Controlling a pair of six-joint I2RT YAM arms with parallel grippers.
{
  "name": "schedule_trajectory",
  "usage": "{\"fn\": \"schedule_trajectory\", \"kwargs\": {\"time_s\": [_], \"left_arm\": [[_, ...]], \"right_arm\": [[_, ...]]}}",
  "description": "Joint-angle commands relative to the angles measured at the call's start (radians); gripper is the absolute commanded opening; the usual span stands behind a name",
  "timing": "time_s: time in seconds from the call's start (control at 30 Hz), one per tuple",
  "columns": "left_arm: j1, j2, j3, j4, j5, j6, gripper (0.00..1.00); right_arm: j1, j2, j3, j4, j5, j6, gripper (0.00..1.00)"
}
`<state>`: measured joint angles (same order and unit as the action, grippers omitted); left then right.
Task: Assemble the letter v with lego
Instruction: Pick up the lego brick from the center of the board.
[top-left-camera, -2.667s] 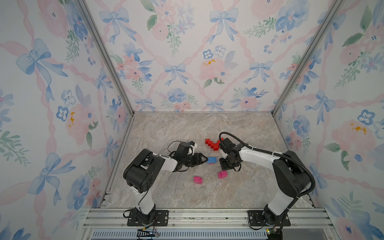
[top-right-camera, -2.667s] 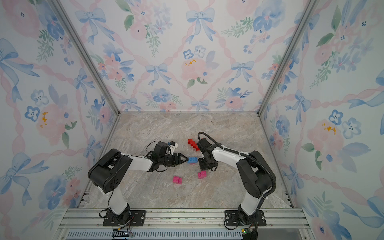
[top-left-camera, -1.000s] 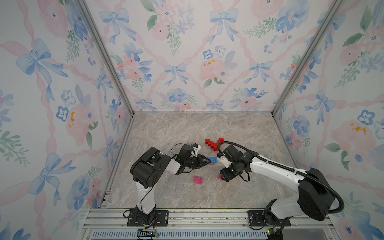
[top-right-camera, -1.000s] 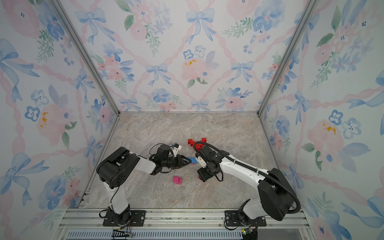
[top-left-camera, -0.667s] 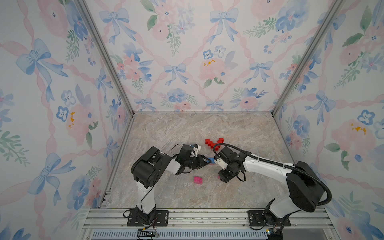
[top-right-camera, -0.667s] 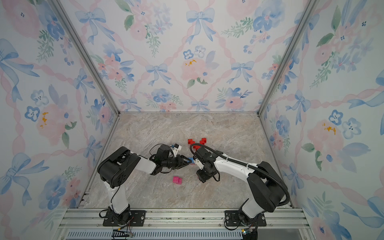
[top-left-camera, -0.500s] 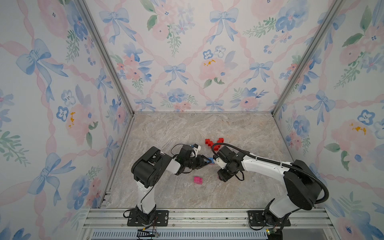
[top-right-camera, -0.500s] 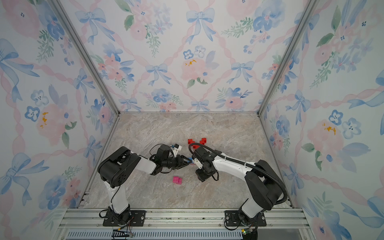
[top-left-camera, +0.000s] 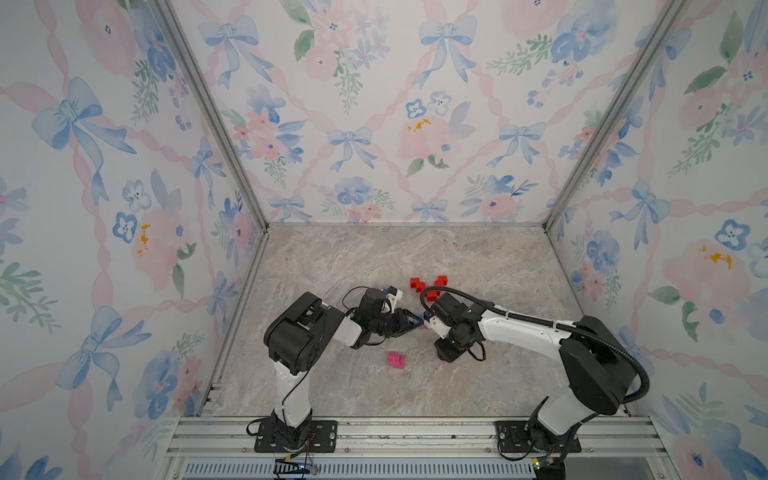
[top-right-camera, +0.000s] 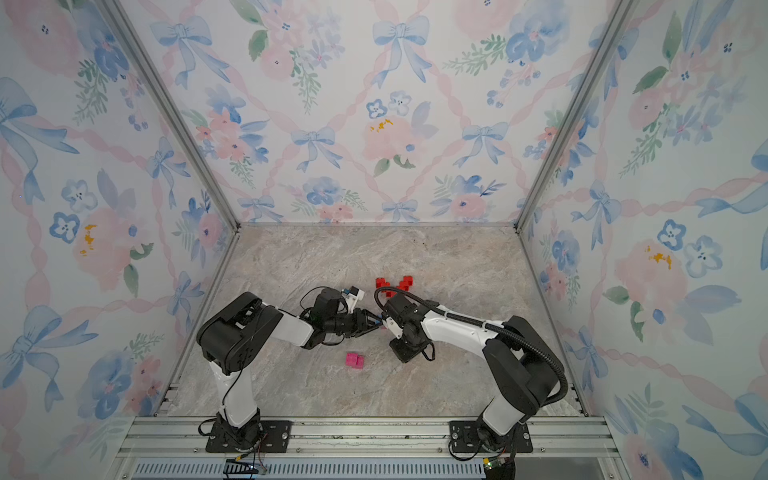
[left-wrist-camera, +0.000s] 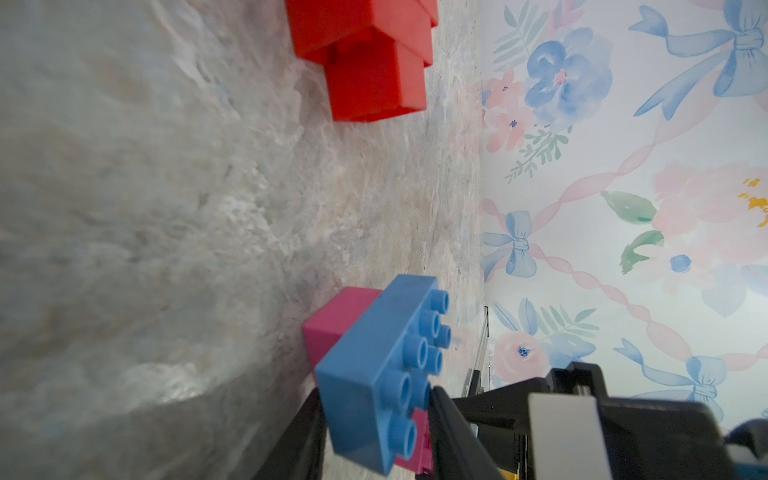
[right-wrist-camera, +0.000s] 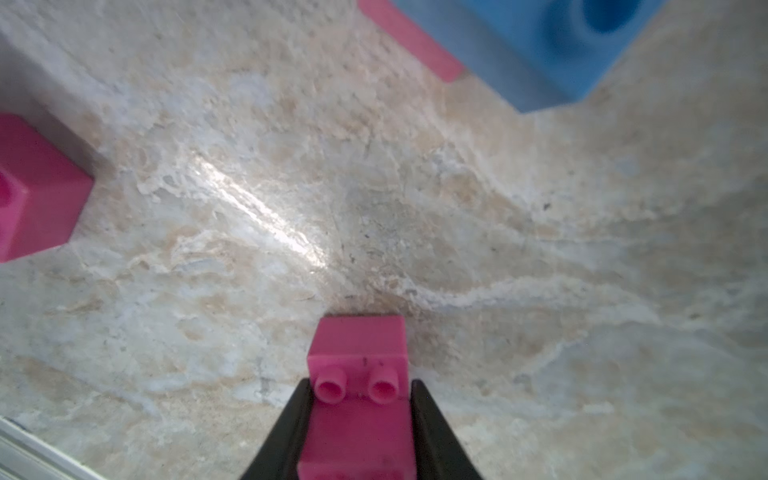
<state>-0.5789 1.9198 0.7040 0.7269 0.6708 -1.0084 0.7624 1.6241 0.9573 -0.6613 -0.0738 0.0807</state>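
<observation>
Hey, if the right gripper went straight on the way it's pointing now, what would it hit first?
Most likely the marble tabletop: the right gripper, shut on a pink brick, points down at bare surface, which seems close.

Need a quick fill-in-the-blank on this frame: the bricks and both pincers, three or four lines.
1. The long brick in the left pincer is ___ in colour.
2. The right pincer is shut on a small brick coloured ___.
3. The brick cluster nearest the back wall is ___.
4. That cluster is gripped by ___ pincer.
Missing words: blue; pink; red; neither.
</observation>
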Motion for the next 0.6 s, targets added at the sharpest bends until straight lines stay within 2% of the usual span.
{"fn": "schedule_trajectory", "kwargs": {"time_s": [0.0,0.13,0.4,0.57], "left_arm": [[0.006,0.027,0.012,-0.032,-0.003,-0.009,0.42],[0.007,0.030,0.013,-0.032,0.000,-0.012,0.40],[0.022,0.037,-0.001,-0.032,0.010,-0.016,0.33],[0.049,0.012,-0.012,-0.036,0.031,-0.017,0.25]], "right_arm": [[0.011,0.005,0.027,-0.029,0.013,-0.013,0.35],[0.009,-0.002,0.042,-0.037,0.019,-0.022,0.29],[-0.005,-0.010,0.090,-0.107,0.023,-0.080,0.29],[-0.032,0.002,0.152,-0.196,0.030,-0.176,0.29]]}}
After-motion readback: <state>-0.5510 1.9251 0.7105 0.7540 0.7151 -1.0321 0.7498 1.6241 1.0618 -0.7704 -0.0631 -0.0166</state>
